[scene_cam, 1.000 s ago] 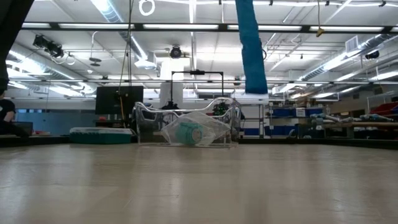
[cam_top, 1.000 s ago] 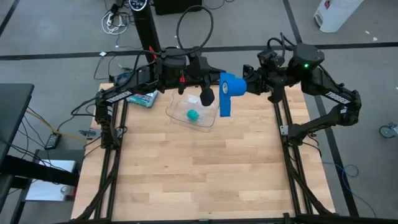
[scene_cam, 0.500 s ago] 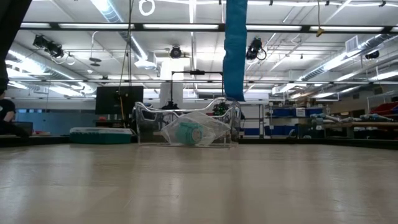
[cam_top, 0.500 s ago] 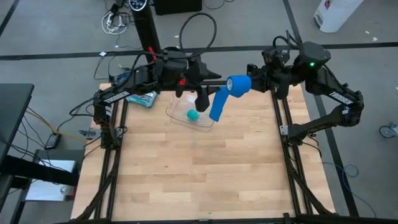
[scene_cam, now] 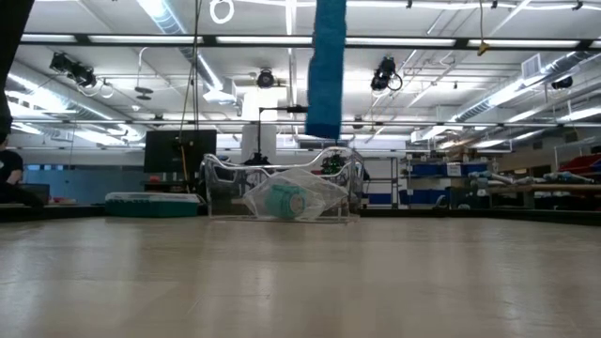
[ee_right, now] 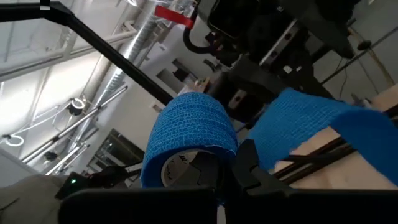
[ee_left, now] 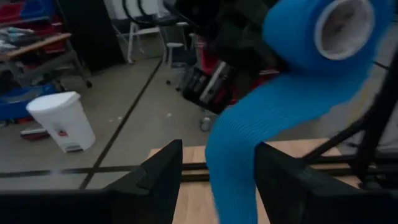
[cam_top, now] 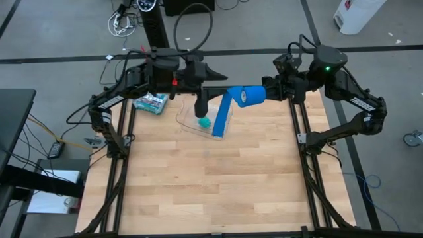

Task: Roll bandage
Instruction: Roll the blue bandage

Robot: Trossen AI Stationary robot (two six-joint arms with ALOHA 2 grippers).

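High view: one bandage (cam_top: 242,96), bright blue ribbed elastic fabric, part wound on a white core, loose tail hanging above one clear plastic tray (cam_top: 188,123). One right gripper (cam_top: 267,92), clenched on the roll. One left gripper (cam_top: 201,108), fingers parted, beside the tail. One teal-green roll (cam_top: 205,123) in tray. One printed box (cam_top: 149,102) on one wood-plank table (cam_top: 211,185).

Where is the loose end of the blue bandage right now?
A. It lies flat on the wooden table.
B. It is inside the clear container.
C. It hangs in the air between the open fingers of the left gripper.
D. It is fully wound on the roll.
C: the bandage tail hangs down from the roll, passing between the left gripper fingers, which stand apart beside it.
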